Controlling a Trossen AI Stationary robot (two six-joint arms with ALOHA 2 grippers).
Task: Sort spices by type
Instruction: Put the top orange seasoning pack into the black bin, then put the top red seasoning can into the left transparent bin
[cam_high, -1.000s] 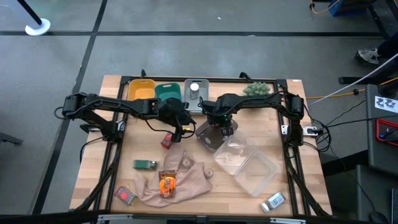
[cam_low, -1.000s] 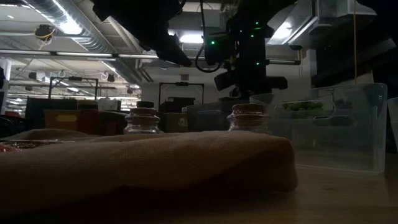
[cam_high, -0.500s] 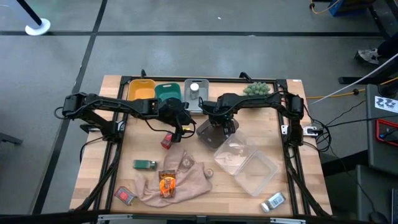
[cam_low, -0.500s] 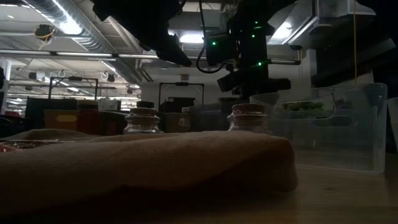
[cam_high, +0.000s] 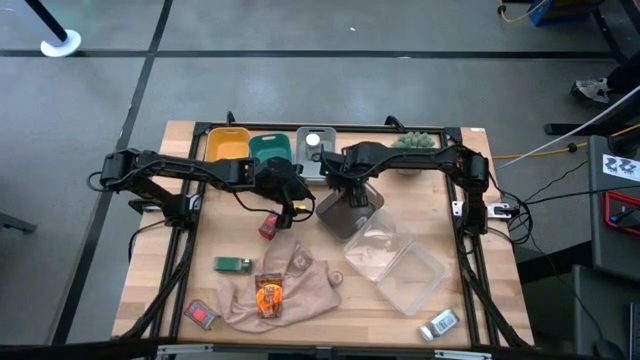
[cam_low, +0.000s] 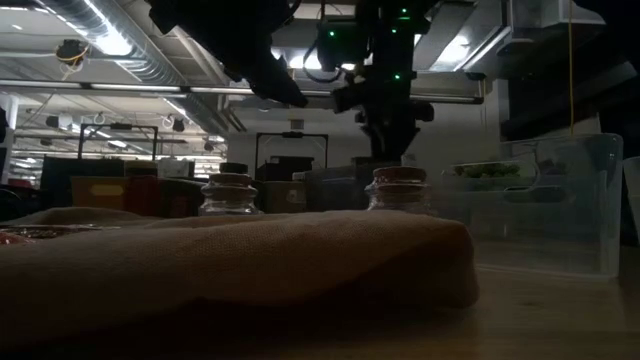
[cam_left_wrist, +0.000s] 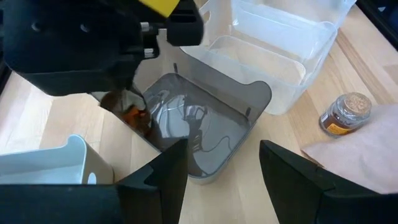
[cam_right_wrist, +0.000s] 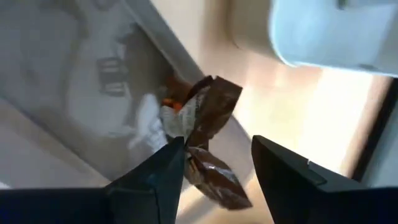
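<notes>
The sachet (cam_right_wrist: 202, 134) under attention is an orange-brown foil packet, crumpled and twisted at its ends. It lies in the grey bin (cam_high: 345, 217) at mid-table, leaning against the bin's far wall; the left wrist view shows the sachet (cam_left_wrist: 134, 115) as a brown-orange scrap at that same wall. Judged from its look, it is very light, soft and crackly, with a slick skin: it will deform under any squeeze and may slide out of a shallow pinch. The best hold would be across the flat middle of the pack, or on a twisted end where the foil bunches.

The right gripper (cam_high: 350, 190) hangs over the bin's rear edge. Its fingers (cam_right_wrist: 155, 180) stand apart with the sachet showing between and beyond them. They hold nothing, and I cannot tell whether either finger touches the foil.

The left gripper (cam_high: 292, 203) waits just beside the bin. Its fingers (cam_left_wrist: 165, 174) are parted to a middling gap and empty, pointed at the bin.

Other spices lie unsorted:
- a red-capped jar (cam_high: 268, 228) just in front of the left gripper
- a green box (cam_high: 232, 264) on bare table
- an orange packet (cam_high: 268, 296) on the cloth (cam_high: 300, 285)
- a red packet (cam_high: 201, 315) at the front left corner
- a silver item (cam_high: 438, 324) at the front right

A clear tub (cam_high: 397, 263) stands beside the grey bin.
</notes>
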